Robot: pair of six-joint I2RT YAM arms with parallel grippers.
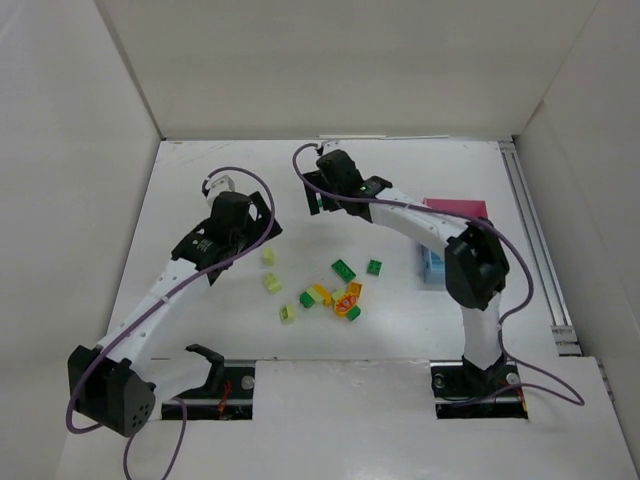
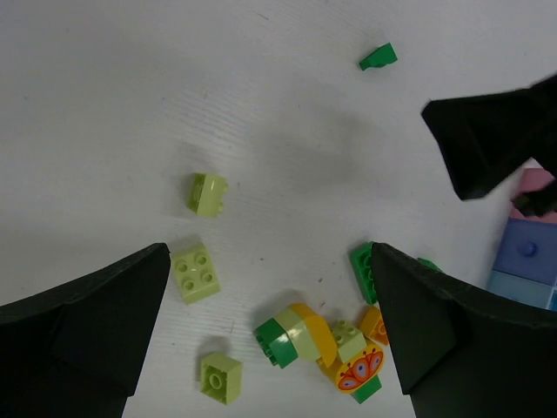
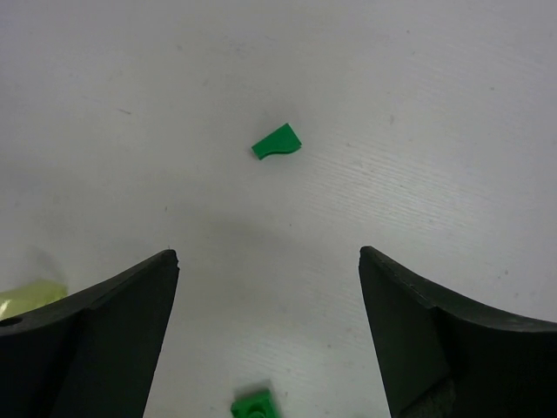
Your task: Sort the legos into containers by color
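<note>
Legos lie loose mid-table: pale yellow-green bricks (image 1: 268, 256) (image 2: 196, 273), dark green bricks (image 1: 343, 269), and an orange-and-yellow clump (image 1: 347, 298) (image 2: 324, 341). A small green piece (image 3: 277, 141) (image 2: 379, 57) lies apart, ahead of my right gripper (image 3: 269, 252) (image 1: 322, 192), which is open above bare table. Low between its fingers a blurred green brick (image 3: 254, 407) shows. My left gripper (image 2: 270, 252) (image 1: 258, 222) is open above the pile, holding nothing. The containers stand at the right: magenta (image 1: 458, 208) (image 2: 535, 181), dark blue (image 2: 528, 250), light blue (image 1: 432, 262), partly hidden by the right arm.
White walls (image 1: 330, 70) close in the table at the back and both sides. A metal rail (image 1: 535, 240) runs along the right edge. Purple cables (image 1: 245, 250) loop beside both arms. The right arm's elbow (image 1: 475, 265) stands next to the containers.
</note>
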